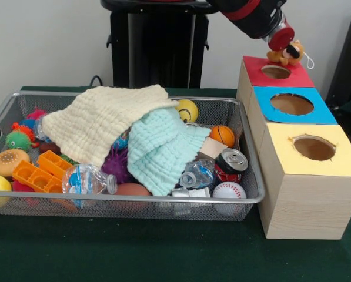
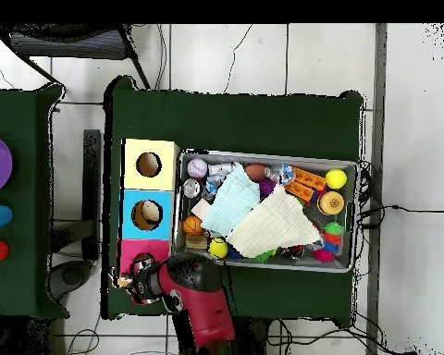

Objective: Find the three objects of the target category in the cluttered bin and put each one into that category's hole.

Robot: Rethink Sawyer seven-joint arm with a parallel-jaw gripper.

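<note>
gripper (image 1: 284, 47) clamped on small tan-orange plush toy (image 1: 288, 54) with white string loop, just above red box hole (image 1: 276, 71) by table's robot-side edge; looks light, soft, squashy, best held by body

Light: bright, even and diffuse in both views.
Shadows: soft and faint, a dim band under the wire basket (image 1: 253, 197) on the green table (image 1: 134, 252).
Glare: small highlights on the can (image 1: 230, 164) and the plastic bottle (image 1: 88, 179).
Focus: front view slightly soft; overhead view's small things hard to make out.
</note>
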